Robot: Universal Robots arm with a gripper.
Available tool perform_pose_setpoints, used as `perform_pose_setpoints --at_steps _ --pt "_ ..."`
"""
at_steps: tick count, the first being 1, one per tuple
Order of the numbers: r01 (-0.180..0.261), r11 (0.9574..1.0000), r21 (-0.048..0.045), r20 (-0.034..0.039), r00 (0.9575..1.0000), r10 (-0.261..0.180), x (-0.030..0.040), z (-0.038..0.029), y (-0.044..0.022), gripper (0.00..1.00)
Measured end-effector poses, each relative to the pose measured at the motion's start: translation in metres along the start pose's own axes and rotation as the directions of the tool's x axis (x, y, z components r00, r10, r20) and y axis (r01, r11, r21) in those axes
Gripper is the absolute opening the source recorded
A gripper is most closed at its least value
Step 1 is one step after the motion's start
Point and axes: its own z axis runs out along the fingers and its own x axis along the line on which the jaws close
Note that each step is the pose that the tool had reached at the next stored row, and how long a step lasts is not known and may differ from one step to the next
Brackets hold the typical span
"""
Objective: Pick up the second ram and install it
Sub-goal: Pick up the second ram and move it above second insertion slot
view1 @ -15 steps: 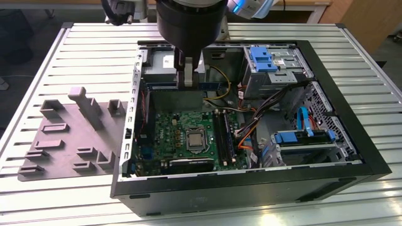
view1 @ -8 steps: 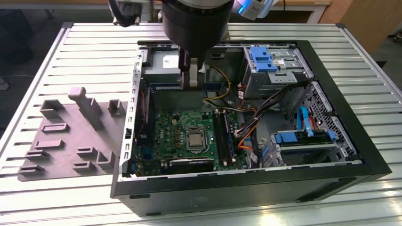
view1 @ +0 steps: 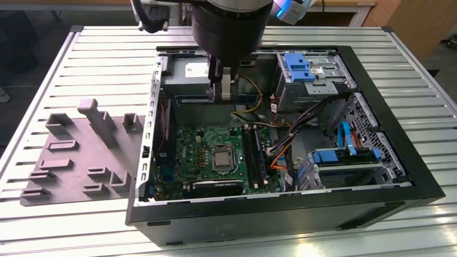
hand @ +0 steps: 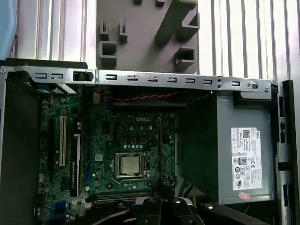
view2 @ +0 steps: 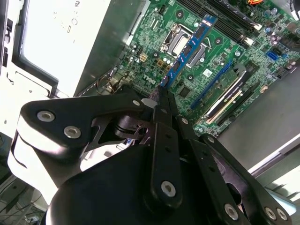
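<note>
So the second ram (view2: 187, 51) is already off the table: it's pinched between the gripper's (view2: 161, 96) fingers, which are closed flat against its two faces. In the second wrist view the blue stick pokes out past the fingertips with its dark chips showing. It hangs in the air inside the open computer case (view1: 286, 214), not touching anything but the fingers.

On handling, we'd call it very light and stiff, but thin, so it won't like being twisted or levered. It's smooth-faced too, so a pinch on the flats could let it pivot if the hold is off-centre. The best place to hold it looks like the long edge away from the contacts, mid-length, clear of the contact edge. We can't tell how much of the stick is hidden behind the fingers, so we can't say how centred this hold is.

Below the fingers lies the motherboard (view1: 214, 155), well apart from the stick. Its processor socket (hand: 130, 165) sits roughly under the fingertips in the first wrist view. In the exterior view the long dark memory slots (view1: 253, 155) run just beside that socket, further from the fingers than the power supply (hand: 243, 150). The grey tray (view1: 78, 155) with its raised blocks sits outside the case, far from the fingers.
</note>
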Motion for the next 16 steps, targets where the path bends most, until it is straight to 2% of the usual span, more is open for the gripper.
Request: perform_pose_setpoints --at_steps 8,16 --pt "0.009 1.0000 -0.0017 -0.0077 0.9999 -0.009 0.0008 0.0042 -0.0012 0.11" --pt "0.013 0.9999 -0.0028 -0.0259 0.9996 -0.013 0.0017 0.0087 -0.0034 0.11"
